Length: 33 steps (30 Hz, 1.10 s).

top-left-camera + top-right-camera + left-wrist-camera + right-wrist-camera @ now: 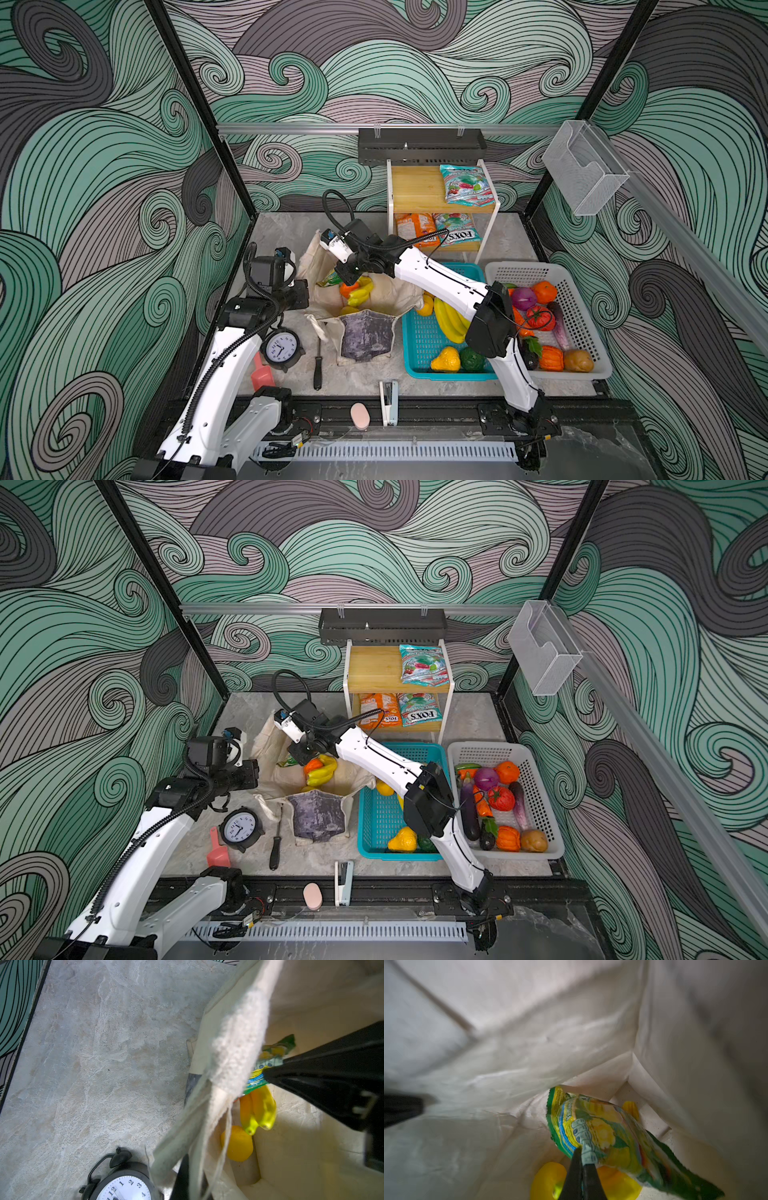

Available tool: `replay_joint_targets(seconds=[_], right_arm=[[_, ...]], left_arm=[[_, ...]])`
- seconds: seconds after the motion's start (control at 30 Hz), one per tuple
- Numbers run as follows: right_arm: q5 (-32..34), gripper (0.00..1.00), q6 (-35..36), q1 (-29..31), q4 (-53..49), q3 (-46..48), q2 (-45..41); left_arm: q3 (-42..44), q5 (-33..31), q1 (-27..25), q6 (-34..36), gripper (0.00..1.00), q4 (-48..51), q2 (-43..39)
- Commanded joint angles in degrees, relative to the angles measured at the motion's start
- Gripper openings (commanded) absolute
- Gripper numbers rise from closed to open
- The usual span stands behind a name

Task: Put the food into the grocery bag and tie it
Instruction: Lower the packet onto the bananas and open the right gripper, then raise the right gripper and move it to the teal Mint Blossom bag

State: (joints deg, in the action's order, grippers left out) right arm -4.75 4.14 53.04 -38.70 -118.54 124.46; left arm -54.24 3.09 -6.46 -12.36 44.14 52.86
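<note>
a: swirled teal and grey walls [104, 166] on three sides, pale marble tabletop [282, 232] below. any writing you can read?

b: "fox's" in big letters on the teal packet [457, 237] lying on the lower board of the shelf [419, 187]. the orange packet [415, 228] touching it has lettering too small to read. the clock [128, 1188] shows 12, 1, 2, 3 and 4 in the left wrist view.

a: and the packet being carried?

b: its print is blurred. the right gripper [582, 1155] is pinched tight on the yellow-green packet [600, 1130], down inside the mouth of the bag [365, 340]. bananas [259, 1109] and a yellow fruit [236, 1144] lie beneath it on the bag's floor.

a: left side?

b: the left gripper [304, 293] is clamped on the bag's left rim, with cream cloth and loose threads draped over it.

a: how tight is it around there?

b: the bag stands mid-tabletop. its right side is just beside the teal basket [449, 376], and that one touches the white basket [519, 270]. the clock and a screwdriver [318, 365] sit near the bag's front left, and a stapler [388, 401] lies at the front edge. bare tabletop shows behind the bag, left of the shelf.
</note>
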Motion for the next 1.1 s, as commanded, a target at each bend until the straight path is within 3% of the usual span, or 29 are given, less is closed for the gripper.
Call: replay_joint_targets(seconds=[0.0, 0.2, 0.33, 0.5, 0.67, 0.73, 1.07], right_arm=[[4.6, 0.0, 0.9, 0.1, 8.2, 10.0, -7.0], [8.4, 0.0, 1.3, 0.1, 14.2, 22.3, -14.1], [10.7, 0.11, 1.6, 0.1, 12.3, 22.6, -14.3], [16.9, 0.09, 1.7, 0.1, 9.0, 22.5, -13.1], [20.5, 0.13, -0.2, 0.1, 5.6, 22.9, -12.4], [20.7, 0.19, -0.4, 0.1, 5.6, 22.9, -12.5], [24.4, 0.66, -1.9, 2.8, 2.2, 19.4, -15.4]], left_arm=[[0.0, 0.5, 0.3, 0.5, 0.0, -0.1, -0.4], [0.0, 0.2, 0.7, 0.4, 0.0, 0.0, -0.3], [0.0, 0.1, 0.8, 0.3, 0.0, 0.1, -0.3], [0.0, 0.0, 0.8, 0.3, 0.0, 0.1, -0.4], [0.0, 0.3, 0.8, 0.3, 0.0, 0.1, -0.4], [0.0, 0.3, 0.8, 0.3, 0.0, 0.0, -0.5], [0.0, 0.3, 0.9, 0.1, 0.0, 0.1, -0.2]])
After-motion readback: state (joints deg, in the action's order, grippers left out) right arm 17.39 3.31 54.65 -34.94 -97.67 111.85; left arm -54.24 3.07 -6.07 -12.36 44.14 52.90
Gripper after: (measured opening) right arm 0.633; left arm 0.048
